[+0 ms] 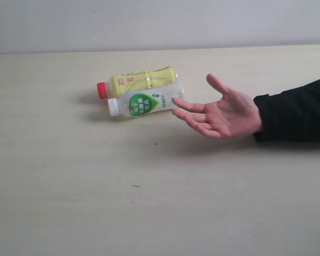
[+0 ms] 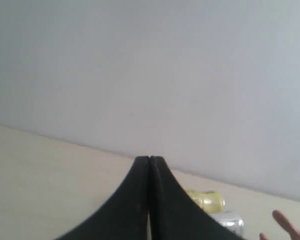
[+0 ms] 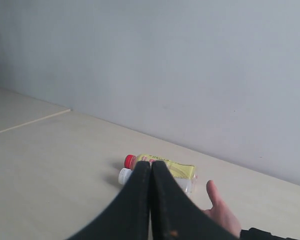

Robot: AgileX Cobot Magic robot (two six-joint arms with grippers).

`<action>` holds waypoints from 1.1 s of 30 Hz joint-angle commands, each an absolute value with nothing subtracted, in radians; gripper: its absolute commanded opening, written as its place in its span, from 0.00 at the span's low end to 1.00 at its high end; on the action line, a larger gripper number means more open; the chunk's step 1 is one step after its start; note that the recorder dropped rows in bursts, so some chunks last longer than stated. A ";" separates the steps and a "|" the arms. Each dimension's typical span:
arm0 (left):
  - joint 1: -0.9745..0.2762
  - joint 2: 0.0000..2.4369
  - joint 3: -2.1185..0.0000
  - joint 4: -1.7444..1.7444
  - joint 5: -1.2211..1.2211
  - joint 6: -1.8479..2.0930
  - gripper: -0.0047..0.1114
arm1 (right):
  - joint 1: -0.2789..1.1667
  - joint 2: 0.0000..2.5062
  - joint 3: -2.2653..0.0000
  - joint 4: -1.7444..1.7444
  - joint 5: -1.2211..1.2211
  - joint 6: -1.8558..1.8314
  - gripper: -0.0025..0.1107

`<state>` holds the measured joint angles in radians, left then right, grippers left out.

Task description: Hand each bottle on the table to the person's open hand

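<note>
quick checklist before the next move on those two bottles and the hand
1. Person's open hand presented, fingers spread: ok.
2. Yellow bottle lying on the table, nothing over it: ok.
3. White bottle with green label clear of the hand's fingertips: cannot tell, they reach its base.
4. Left gripper open for a grasp: not ok, shut and empty.
5. Right gripper open for a grasp: not ok, shut and empty.

Setting: bare indoor bench area, likely a lab or test room (which one cannot be told), shown by a broad pale wood-grain surface (image 1: 64,208) set against a plain grey-white wall (image 1: 149,21).
</note>
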<state>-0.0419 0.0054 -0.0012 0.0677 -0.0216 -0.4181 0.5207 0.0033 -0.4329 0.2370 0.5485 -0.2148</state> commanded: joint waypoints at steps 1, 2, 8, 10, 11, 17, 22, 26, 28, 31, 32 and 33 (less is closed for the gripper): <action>-0.039 0.000 0.000 0.070 -0.179 -0.443 0.04 | 0.523 0.000 -0.425 0.237 0.544 -0.214 0.02; -0.039 0.000 0.000 0.070 -0.221 -0.443 0.04 | 0.523 0.000 -0.425 0.237 0.544 -0.214 0.02; -0.039 0.000 0.000 0.067 -0.464 -0.445 0.04 | 0.523 0.000 -0.425 0.237 0.544 -0.214 0.02; -0.039 0.000 -0.002 0.025 -0.529 -0.475 0.04 | 0.523 0.000 -0.425 0.237 0.544 -0.214 0.02; -0.039 0.009 -0.018 0.000 -0.534 -0.501 0.04 | 0.523 0.000 -0.425 0.237 0.544 -0.214 0.02; -0.039 0.329 -0.286 0.048 -0.378 -0.560 0.04 | 0.523 0.000 -0.425 0.237 0.544 -0.214 0.02; -0.048 0.613 -0.571 0.377 -0.060 -0.666 0.04 | 0.523 0.000 -0.425 0.237 0.544 -0.214 0.02; -0.099 0.820 -0.772 0.464 0.193 -0.579 0.04 | 0.523 0.000 -0.425 0.237 0.536 -0.215 0.02; -0.127 0.931 -0.870 0.464 0.315 -0.438 0.04 | 0.523 0.000 -0.425 0.237 0.536 -0.215 0.02; -0.190 1.215 -1.113 0.456 0.672 -0.049 0.04 | 0.523 0.000 -0.425 0.237 0.536 -0.215 0.02; -0.203 1.273 -1.158 0.451 0.752 0.036 0.04 | 0.523 0.000 -0.425 0.237 0.536 -0.215 0.02; -0.230 1.371 -1.230 0.423 0.873 0.180 0.04 | 0.523 0.000 -0.425 0.237 0.536 -0.215 0.02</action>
<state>-0.1972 1.2631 -1.1412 0.4586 0.6852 -0.0167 0.5207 0.0033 -0.4329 0.2370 0.5485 -0.2148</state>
